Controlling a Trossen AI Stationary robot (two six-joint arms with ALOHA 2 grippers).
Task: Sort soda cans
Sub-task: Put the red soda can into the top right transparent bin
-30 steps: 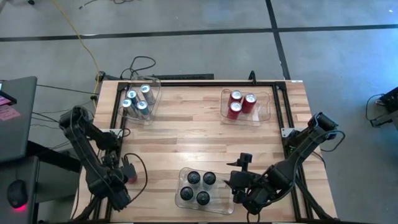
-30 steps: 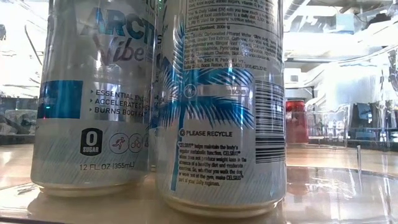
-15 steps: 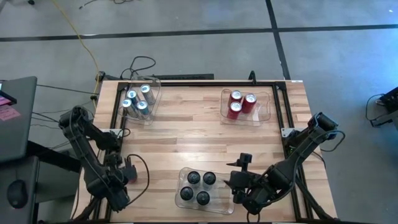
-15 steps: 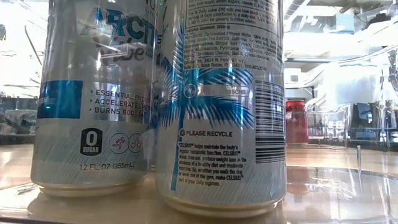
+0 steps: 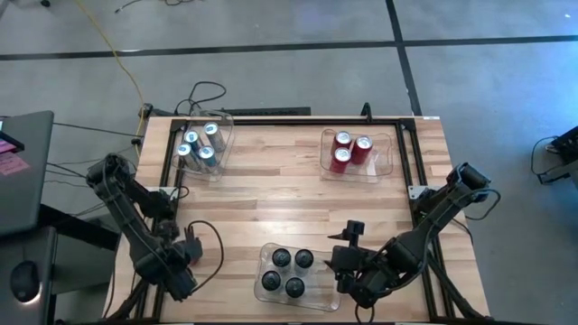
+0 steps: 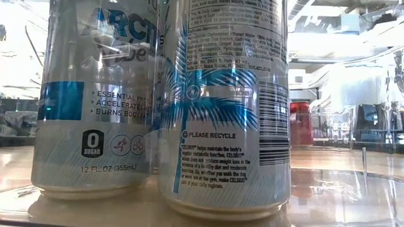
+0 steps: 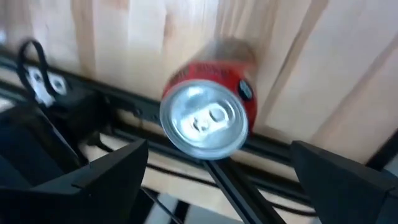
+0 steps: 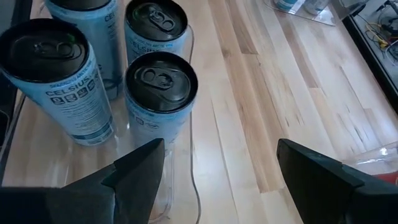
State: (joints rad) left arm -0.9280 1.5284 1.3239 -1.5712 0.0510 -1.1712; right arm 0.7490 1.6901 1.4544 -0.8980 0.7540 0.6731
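A red soda can (image 7: 208,115) stands upright on the wood by the table's left edge rail, its silver top up. My left gripper (image 7: 219,146) hangs above it, pointing down and open, one finger on each side and clear of the can; in the high view it (image 5: 188,250) covers most of the can. My right gripper (image 5: 348,246) is open and holds nothing beside the near bin of dark-topped cans (image 5: 287,271). The right wrist view shows those cans (image 8: 160,93) upright in the bin.
A clear bin with silver-blue cans (image 5: 200,144) stands at the far left and fills the low view (image 6: 221,107). A clear bin with three red cans (image 5: 350,152) stands at the far right. The wood between the bins is bare. A dark frame rail (image 7: 236,186) runs along the table's left edge.
My left arm has shifted slightly and its wrist has rolled a little above the red can. The can has not moved.
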